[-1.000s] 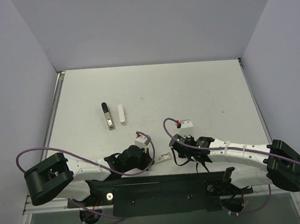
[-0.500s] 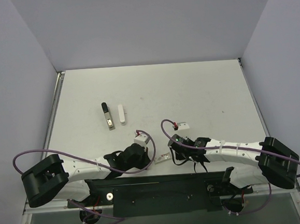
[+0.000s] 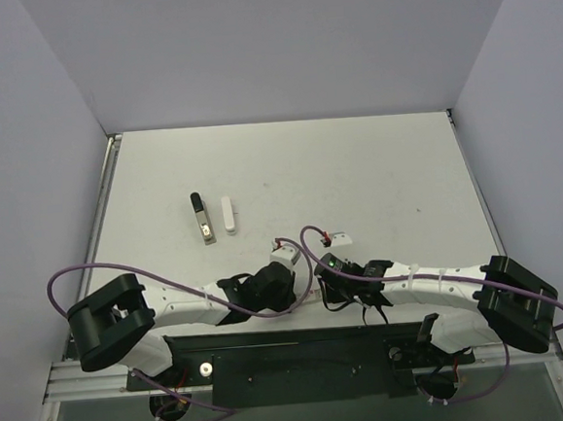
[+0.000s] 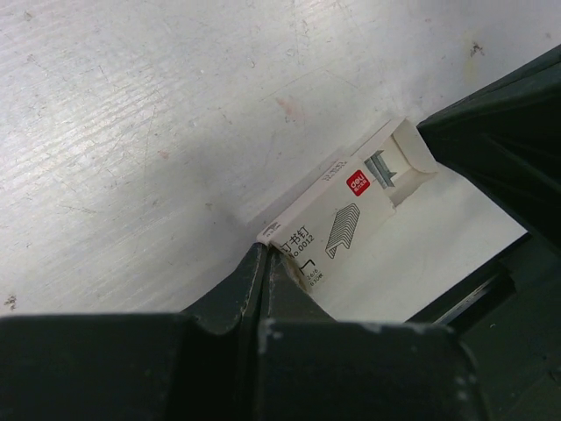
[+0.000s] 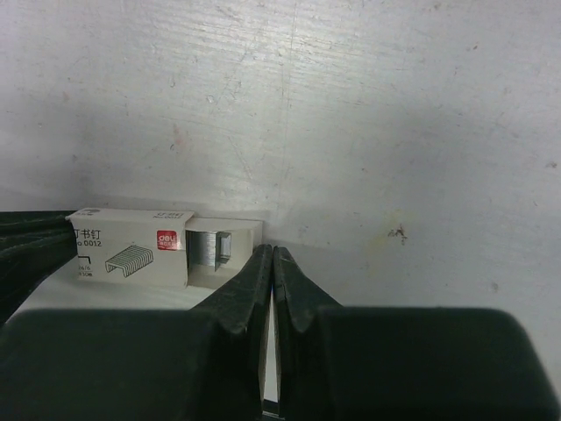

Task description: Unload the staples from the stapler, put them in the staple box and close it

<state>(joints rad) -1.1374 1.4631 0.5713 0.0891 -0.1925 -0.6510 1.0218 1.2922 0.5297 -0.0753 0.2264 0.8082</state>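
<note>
The stapler lies left of centre on the table in two parts side by side, the black-and-silver rail (image 3: 201,220) and the white top bar (image 3: 227,215). Both grippers are away from it, near the table's front edge, at a small white staple box (image 4: 337,213) (image 5: 131,247). The box's drawer is slid part-way out and silvery staples (image 4: 380,169) (image 5: 209,246) show inside. My left gripper (image 4: 267,250) is shut, tips touching the box's closed end. My right gripper (image 5: 273,252) is shut, tips against the open drawer's end. In the top view the two wrists partly hide the box.
The right gripper's dark finger (image 4: 504,140) fills the right of the left wrist view. Purple cables (image 3: 82,275) loop over the front of the table. The grey table's left rail (image 3: 101,210) runs well to the left of the stapler. Walls stand on three sides.
My left arm has edged right, its shut gripper still close to the staple box. The right arm edged slightly left. The stapler parts have not moved.
</note>
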